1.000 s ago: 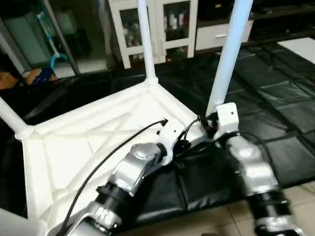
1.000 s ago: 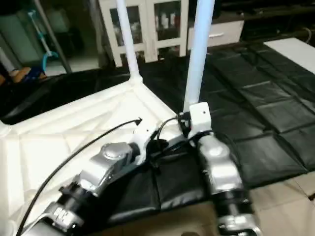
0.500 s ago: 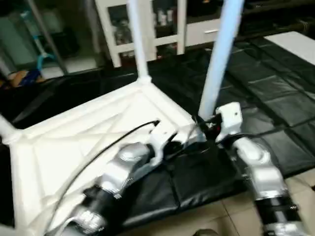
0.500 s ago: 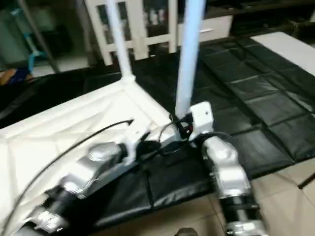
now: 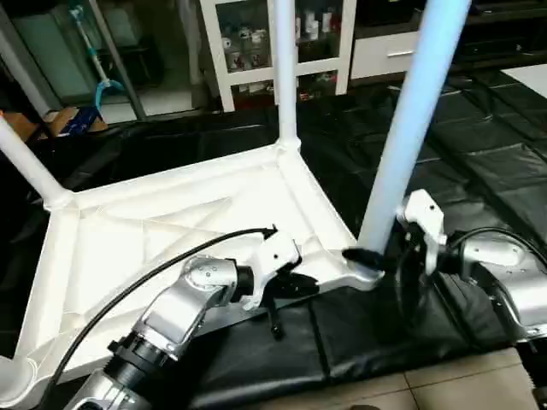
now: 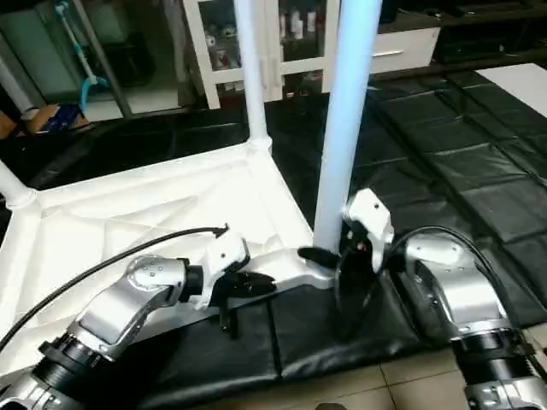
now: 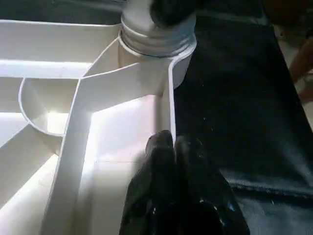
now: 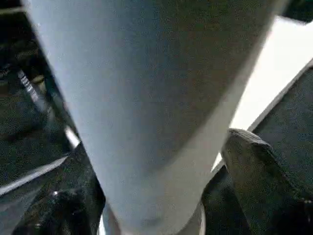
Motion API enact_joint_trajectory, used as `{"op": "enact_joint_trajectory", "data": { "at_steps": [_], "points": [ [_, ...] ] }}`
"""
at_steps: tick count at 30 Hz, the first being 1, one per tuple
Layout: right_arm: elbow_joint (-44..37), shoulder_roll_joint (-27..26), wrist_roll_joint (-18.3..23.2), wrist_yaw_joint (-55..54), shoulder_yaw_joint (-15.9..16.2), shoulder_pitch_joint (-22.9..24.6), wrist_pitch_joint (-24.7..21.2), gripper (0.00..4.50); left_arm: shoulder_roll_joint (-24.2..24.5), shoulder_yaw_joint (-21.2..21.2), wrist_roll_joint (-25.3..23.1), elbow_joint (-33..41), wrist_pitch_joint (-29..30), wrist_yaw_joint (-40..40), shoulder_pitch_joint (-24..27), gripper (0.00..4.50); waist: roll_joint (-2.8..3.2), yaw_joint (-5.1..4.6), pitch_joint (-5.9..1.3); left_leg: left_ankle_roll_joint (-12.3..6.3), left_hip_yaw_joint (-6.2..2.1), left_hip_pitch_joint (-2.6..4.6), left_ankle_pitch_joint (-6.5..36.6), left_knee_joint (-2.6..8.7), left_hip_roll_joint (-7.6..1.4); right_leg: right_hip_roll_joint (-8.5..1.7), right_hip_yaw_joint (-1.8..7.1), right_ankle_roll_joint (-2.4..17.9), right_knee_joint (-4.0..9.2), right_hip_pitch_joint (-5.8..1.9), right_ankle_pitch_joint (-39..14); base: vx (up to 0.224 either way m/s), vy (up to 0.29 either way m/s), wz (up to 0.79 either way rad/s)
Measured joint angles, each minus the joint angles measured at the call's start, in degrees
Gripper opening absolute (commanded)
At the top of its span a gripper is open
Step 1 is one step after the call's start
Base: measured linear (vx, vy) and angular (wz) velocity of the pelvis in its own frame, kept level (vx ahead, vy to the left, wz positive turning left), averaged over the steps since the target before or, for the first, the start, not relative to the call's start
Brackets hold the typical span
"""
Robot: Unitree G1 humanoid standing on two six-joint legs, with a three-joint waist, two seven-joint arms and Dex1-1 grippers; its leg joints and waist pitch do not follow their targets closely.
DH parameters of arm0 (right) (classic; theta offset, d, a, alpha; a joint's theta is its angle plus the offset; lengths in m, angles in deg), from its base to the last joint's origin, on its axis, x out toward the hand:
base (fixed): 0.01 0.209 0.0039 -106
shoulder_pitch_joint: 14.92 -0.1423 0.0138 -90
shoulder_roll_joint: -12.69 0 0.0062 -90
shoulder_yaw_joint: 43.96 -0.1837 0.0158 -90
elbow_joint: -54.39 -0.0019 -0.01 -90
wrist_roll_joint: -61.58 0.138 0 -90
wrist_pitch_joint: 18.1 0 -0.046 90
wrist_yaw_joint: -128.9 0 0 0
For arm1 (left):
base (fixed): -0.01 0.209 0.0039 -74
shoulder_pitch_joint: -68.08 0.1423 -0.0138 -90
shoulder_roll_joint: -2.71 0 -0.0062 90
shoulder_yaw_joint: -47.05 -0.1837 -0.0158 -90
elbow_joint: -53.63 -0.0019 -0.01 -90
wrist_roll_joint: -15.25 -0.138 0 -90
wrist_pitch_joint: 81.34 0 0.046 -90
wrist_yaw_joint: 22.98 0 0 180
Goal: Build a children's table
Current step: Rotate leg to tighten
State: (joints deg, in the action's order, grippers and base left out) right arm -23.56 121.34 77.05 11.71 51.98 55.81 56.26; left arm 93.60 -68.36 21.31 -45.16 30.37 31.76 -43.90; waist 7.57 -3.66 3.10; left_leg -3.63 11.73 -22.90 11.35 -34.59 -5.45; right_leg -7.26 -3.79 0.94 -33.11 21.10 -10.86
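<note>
At centre right, the right claw [image 6: 329, 256] pinches the near leg [image 5: 410, 128] above its socket, while the left claw [image 7: 168, 147], fingers pressed together, grips the tabletop [image 5: 154, 231] rim.

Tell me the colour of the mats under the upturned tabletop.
Black, quilted-looking mats, clearest in the right eye view, under the white tabletop.

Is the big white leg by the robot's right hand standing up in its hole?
Yes, upright. The long white tubular leg rises from the round corner socket of the white ribbed plastic tabletop, between the right gripper's fingers.
</note>
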Motion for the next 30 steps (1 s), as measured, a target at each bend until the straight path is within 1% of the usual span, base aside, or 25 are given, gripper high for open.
{"op": "enact_joint_trajectory", "data": {
  "at_steps": [2, 3, 4, 6, 9, 12, 14, 22, 25, 28, 29, 30],
  "points": [
    [0.0, 0.42, 0.37, 1.43, 0.12, 0.58, -0.38, 3.47, 0.24, -0.19, 0.08, 0.34, 0.17, 0.72, 0.14, 0.0, 0.12, 0.67, -0.2, -0.01, 0.0, 0.02, 0.0, -0.03, -0.04, 0.0, -0.01, -0.02, -0.01, -0.04, 0.18, 0.0, 0.0, 0.0],
    [0.0, 0.48, 0.47, 1.8, 0.14, 0.66, -0.47, 3.24, 0.32, -0.2, 0.09, 0.48, 0.27, 0.96, 0.17, 0.0, 0.21, 0.86, -0.26, -0.01, 0.0, 0.02, 0.0, -0.03, -0.06, 0.0, -0.03, -0.03, -0.01, -0.04, 0.17, 0.0, 0.0, 0.0],
    [0.0, 0.52, 0.62, 2.25, 0.2, 0.67, -0.49, 3.24, 0.42, -0.2, 0.09, 0.57, 0.35, 1.22, 0.18, 0.0, 0.31, 1.04, -0.33, -0.01, 0.01, 0.02, -0.01, -0.03, -0.08, 0.01, -0.05, -0.05, -0.01, -0.04, 0.16, 0.0, 0.0, 0.0],
    [0.01, 0.61, 0.91, 3.13, 0.34, 0.88, -0.49, 3.1, 0.46, -0.26, 0.09, 0.62, 0.4, 1.36, 0.18, 0.0, 0.4, 1.25, -0.4, -0.02, 0.01, 0.02, -0.01, -0.03, -0.12, 0.02, -0.07, -0.07, -0.01, -0.04, 0.15, 0.0, 0.0, 0.0],
    [0.37, 0.65, 0.92, 3.92, 0.33, 0.99, -0.49, 2.78, 0.53, -0.29, 0.08, 0.68, 0.48, 1.36, 0.18, 0.0, 0.41, 1.29, -0.41, -0.01, 0.01, 0.01, -0.01, -0.04, -0.13, 0.03, -0.07, -0.08, -0.01, -0.04, 0.14, 0.0, 0.0, 0.0],
    [0.39, 0.64, 1.37, 4.48, 0.33, 1.3, -0.46, 2.72, 0.66, -0.38, 0.09, 0.78, 0.53, 1.41, 0.19, 0.0, 0.42, 1.33, -0.41, -0.01, 0.01, 0.01, -0.01, -0.04, -0.13, 0.03, -0.06, -0.09, 0.0, -0.04, 0.14, 0.0, 0.0, 0.0],
    [0.38, 0.66, 1.39, 4.71, 0.33, 1.35, -0.37, 2.39, 0.72, -0.39, 0.09, 0.83, 0.67, 1.49, 0.19, 0.0, 0.42, 1.31, -0.43, -0.01, 0.01, 0.01, -0.01, -0.05, -0.13, 0.03, -0.06, -0.09, 0.0, -0.05, 0.14, 0.0, 0.0, 0.0],
    [-0.1, 0.84, 1.12, 5.45, 0.34, 1.45, 0.18, 2.17, 0.91, -0.39, 0.11, 1.29, 1.38, 1.95, 0.19, 0.0, 0.46, 1.28, -0.47, -0.01, 0.01, 0.01, -0.01, -0.13, -0.13, 0.03, -0.05, -0.09, 0.0, -0.07, 0.14, 0.0, 0.0, 0.0],
    [0.69, -0.8, 0.29, 3.69, 0.3, 1.44, 2.3, 2.15, 1.43, -0.15, 0.17, 1.39, 2.32, 1.91, 0.01, 0.0, 0.35, 0.9, -0.54, -0.01, 0.01, 0.01, -0.01, -0.13, -0.17, 0.06, -0.07, -0.09, -0.01, -0.05, 0.14, 0.0, 0.0, 0.0],
    [3.48, -4.77, -1.05, -2.78, 0.18, 0.47, 4.77, 2.11, 1.22, 0.75, -0.76, 0.15, 3.54, -0.41, -1.05, 0.0, 0.39, 0.13, -0.59, 0.0, 0.01, 0.11, 0.0, -0.15, -0.19, 0.06, -0.07, -0.12, -0.01, -0.04, 0.12, 0.0, 0.0, 0.0],
    [5.44, -7.75, -2.37, -8.77, -0.28, -1.02, 4.58, 2.08, -0.58, 2.0, -1.66, -1.99, 3.93, -3.4, -2.04, 0.0, 0.38, -0.48, -0.59, 0.01, 0.01, 0.16, 0.0, -0.19, -0.19, 0.06, -0.06, -0.24, -0.02, -0.06, 0.05, 0.0, 0.0, 0.0],
    [6.69, -9.82, -3.14, -13.57, -1.05, -1.88, 4.17, 2.08, -2.27, 2.45, -2.54, -3.76, 4.3, -5.81, -3.28, 0.0, 0.36, -0.73, -0.57, 0.01, 0.01, 0.15, 0.0, -0.22, -0.18, 0.06, -0.05, -0.49, 0.0, -0.05, -0.11, -0.056, 0.01, -0.02]
  ]
}}
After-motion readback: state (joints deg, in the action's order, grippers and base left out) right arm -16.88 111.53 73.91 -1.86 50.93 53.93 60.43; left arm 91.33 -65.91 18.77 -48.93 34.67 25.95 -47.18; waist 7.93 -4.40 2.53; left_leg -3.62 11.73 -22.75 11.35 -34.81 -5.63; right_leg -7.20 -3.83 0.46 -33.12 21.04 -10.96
